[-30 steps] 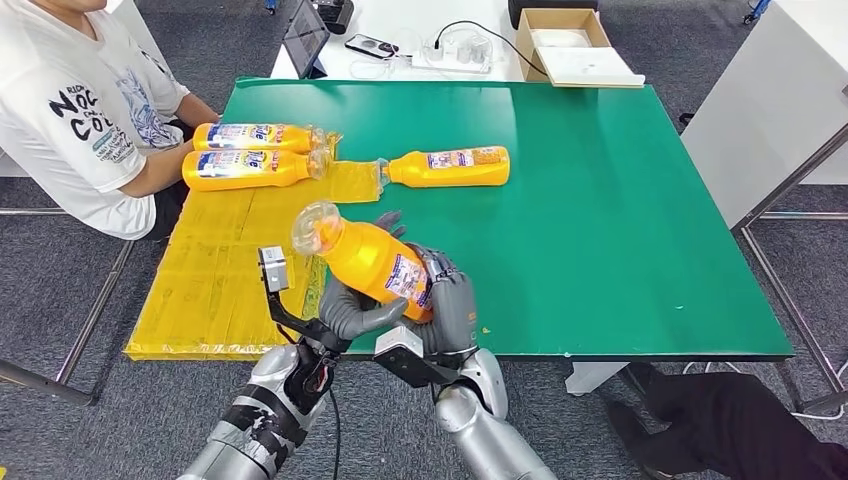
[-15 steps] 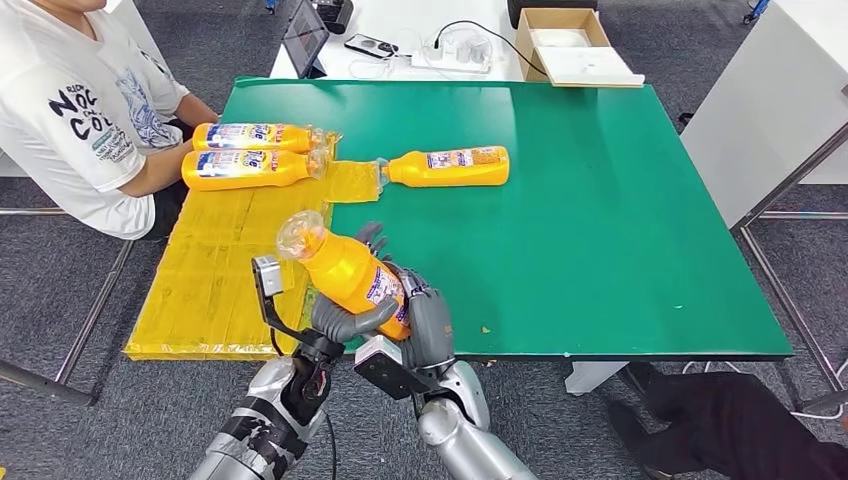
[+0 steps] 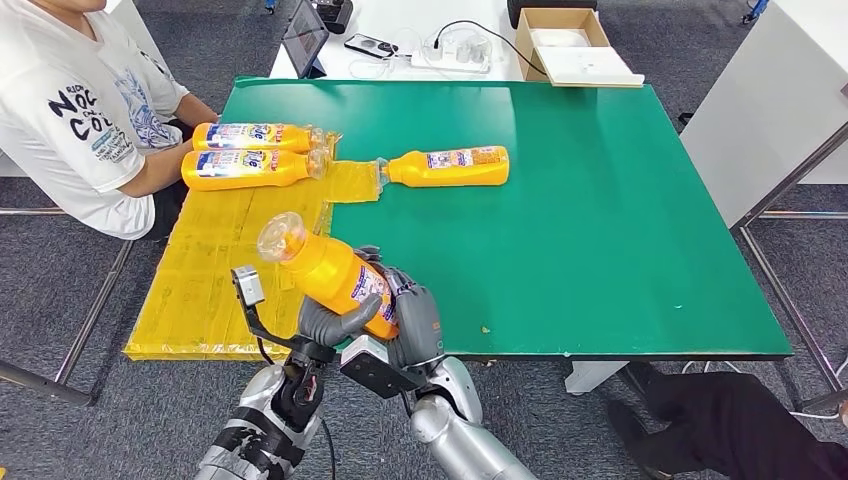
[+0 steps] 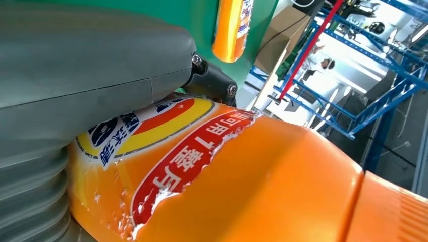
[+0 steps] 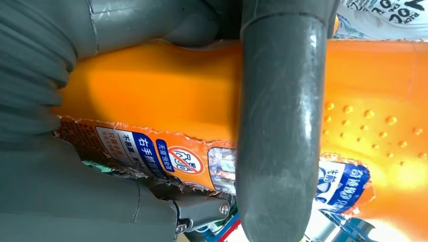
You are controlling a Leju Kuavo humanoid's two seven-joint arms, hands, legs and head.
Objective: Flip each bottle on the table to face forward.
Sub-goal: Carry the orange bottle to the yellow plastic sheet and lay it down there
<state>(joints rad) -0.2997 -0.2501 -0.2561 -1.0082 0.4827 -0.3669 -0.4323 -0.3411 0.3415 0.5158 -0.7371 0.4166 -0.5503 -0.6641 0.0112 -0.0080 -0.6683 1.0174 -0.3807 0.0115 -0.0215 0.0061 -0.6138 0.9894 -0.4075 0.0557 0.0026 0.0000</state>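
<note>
Both hands grip one orange bottle [image 3: 335,272] above near-left bench [image 3: 600,250] edge, cap tilted up toward yellow mat [image 3: 225,265]. Left hand [image 3: 328,322] wraps lower body, thumb over label; right hand [image 3: 415,318] clasps opposite side. Step, judged: mid-handover from right hand to left, bottle off surface. Next move calls for right hand releasing, then left hand carrying bottle over to mat. Three more bottles lie flat: one on green [image 3: 448,167], two beside seated person [image 3: 75,110], nearer [image 3: 248,169], farther [image 3: 255,136].
</note>
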